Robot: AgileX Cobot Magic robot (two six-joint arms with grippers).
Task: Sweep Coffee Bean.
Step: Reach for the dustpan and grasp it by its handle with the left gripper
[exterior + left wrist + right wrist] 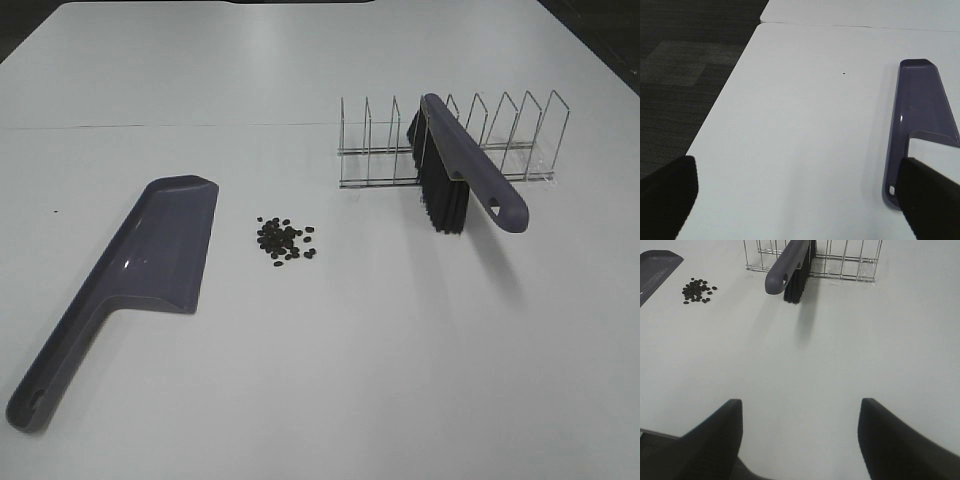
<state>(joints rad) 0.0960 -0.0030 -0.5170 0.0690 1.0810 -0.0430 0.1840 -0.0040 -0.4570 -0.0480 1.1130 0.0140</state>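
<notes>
Lying beyond right gripper [801, 403]: coffee bean [696, 290]

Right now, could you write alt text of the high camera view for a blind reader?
A small cluster of dark coffee beans lies on a white table, between a purple dustpan at left and a purple brush resting in a wire rack at right.

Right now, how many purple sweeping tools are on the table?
2. The dustpan lies flat left of the coffee beans; the brush leans in the wire rack, right of them, bristles down. Nothing looks hidden.
</notes>
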